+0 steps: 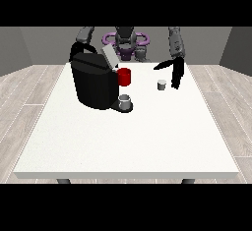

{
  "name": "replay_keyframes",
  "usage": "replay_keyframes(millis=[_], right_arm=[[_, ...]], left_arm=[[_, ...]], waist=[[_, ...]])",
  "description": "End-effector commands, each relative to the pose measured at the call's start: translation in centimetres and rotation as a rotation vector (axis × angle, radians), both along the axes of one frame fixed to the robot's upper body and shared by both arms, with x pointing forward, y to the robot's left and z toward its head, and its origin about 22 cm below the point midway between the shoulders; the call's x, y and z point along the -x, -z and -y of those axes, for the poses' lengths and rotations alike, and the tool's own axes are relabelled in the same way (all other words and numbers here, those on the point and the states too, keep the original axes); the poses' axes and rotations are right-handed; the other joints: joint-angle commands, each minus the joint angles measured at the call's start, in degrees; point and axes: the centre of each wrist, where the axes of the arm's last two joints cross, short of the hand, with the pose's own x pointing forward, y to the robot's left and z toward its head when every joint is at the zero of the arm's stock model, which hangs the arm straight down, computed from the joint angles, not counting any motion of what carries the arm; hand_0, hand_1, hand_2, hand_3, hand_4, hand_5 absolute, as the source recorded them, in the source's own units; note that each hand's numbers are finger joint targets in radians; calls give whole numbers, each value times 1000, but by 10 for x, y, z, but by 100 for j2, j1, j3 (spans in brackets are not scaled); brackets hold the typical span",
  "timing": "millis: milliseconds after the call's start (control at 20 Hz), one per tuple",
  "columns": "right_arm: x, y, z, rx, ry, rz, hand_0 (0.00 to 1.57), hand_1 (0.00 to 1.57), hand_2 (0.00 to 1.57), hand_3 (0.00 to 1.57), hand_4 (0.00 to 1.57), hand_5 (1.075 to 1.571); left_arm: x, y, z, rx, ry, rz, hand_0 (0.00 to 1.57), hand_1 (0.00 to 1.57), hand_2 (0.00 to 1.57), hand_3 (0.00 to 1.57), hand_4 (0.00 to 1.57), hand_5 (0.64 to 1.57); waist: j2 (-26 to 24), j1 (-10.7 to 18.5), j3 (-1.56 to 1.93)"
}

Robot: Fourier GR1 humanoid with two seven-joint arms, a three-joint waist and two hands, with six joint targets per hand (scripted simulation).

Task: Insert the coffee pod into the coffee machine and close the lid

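The black coffee machine (93,82) stands on the table's left half with its grey lid (110,56) tilted up and open. A small grey cup (125,100) sits on its front tray. The coffee pod (161,84), small and pale, stands on the table right of the machine. Just right of the pod hangs the hand at the view's right (176,73), open and apart from it, fingers pointing down and thumb stretched towards the machine. The hand at the view's left (78,48) is a dark shape behind the machine's top, mostly hidden.
The red pod holder is fixed to the machine's front, under the open lid. The white table (128,141) stretches wide towards the camera. The robot's torso sits behind the far edge.
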Motion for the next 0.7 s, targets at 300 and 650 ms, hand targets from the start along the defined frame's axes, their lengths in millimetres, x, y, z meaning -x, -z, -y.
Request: replay_keyframes(millis=[300, 650], right_arm=[[-11, 8, 4, 60, 14, -67, 0, 0, 0, 0, 412, 1571], [-3, 15, -8, 20, -11, -41, 0, 0, 0, 0, 435, 1571]], left_arm=[[-9, 14, 0, -129, -3, -88, 758, 758, 820, 513, 0, 1571], [0, 35, 1, -286, 27, -44, 536, 536, 692, 440, 0, 1571]], waist=[[-73, 20, 0], [137, -180, 0]])
